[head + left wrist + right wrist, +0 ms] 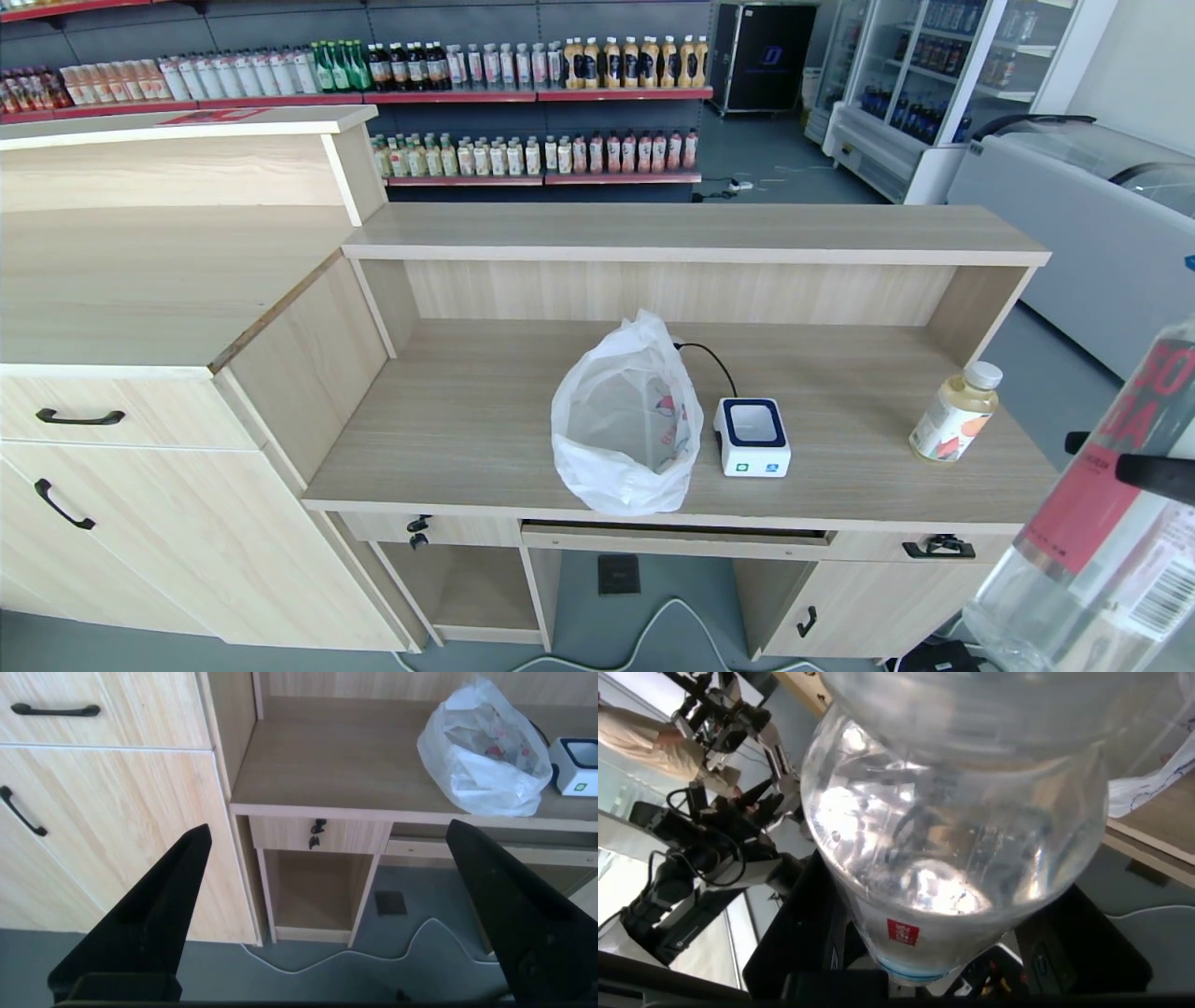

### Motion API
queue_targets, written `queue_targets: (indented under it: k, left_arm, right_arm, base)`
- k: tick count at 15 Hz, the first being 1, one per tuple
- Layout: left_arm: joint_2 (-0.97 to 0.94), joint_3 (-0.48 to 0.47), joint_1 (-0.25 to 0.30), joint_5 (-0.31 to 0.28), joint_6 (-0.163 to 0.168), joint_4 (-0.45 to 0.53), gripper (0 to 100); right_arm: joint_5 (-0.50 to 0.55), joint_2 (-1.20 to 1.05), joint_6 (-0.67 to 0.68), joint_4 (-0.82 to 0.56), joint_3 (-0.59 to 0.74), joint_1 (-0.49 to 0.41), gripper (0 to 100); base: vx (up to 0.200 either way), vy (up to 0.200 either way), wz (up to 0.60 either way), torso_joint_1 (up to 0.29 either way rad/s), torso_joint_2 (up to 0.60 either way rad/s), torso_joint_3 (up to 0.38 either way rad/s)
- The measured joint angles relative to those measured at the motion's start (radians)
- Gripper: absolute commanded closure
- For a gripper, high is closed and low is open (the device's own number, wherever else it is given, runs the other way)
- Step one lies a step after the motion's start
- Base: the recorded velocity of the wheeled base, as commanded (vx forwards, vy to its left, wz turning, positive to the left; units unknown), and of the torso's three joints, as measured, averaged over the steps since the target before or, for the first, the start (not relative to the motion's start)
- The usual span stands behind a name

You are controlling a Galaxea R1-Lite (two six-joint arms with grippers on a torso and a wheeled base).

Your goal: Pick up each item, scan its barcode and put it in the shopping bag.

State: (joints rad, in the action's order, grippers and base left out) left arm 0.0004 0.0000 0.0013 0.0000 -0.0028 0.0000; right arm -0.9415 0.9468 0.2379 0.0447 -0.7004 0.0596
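Closest to the head camera, at 4 o'clock in its view, a clear bottle (pixel 1092 551) with a red label hangs tilted, its upper end leaning toward 1 o'clock. The right tool (pixel 1130 467) is clamped on the bottle's labelled middle, with one black finger lying across the red band. Seen from the scanner (pixel 752 434), the bottle is at 4 o'clock, well apart and out past the front right corner of the desk (pixel 467 420). An open white shopping bag (pixel 625 420) stands just beside the scanner at its 9 o'clock. At the scanner's 3 o'clock a yellow drink bottle (pixel 954 415) stands upright. High up and back from the desk's front, the left tool (pixel 329 831) is spread wide and empty.
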Motion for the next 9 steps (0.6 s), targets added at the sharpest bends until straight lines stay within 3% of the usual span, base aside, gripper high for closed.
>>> queue_targets:
  k: [5, 7, 9]
  left_arm:
    - [0.0, 0.0, 0.0, 0.0, 0.0, 0.0, 0]
    - [0.0, 0.0, 0.0, 0.0, 0.0, 0.0, 0]
    - [0.0, 0.0, 0.0, 0.0, 0.0, 0.0, 0]
  right_arm:
    - [0.007, 0.007, -0.014, 0.001, 0.0, -0.017, 100]
    - [0.108, 0.042, -0.154, 0.007, 0.0, -0.053, 100]
    - [0.216, 0.117, -0.393, 0.013, 0.001, -0.13, 100]
  base:
    - [0.0, 0.0, 0.0, 0.0, 0.0, 0.0]
    - [0.0, 0.0, 0.0, 0.0, 0.0, 0.0]
    - [0.0, 0.0, 0.0, 0.0, 0.0, 0.0]
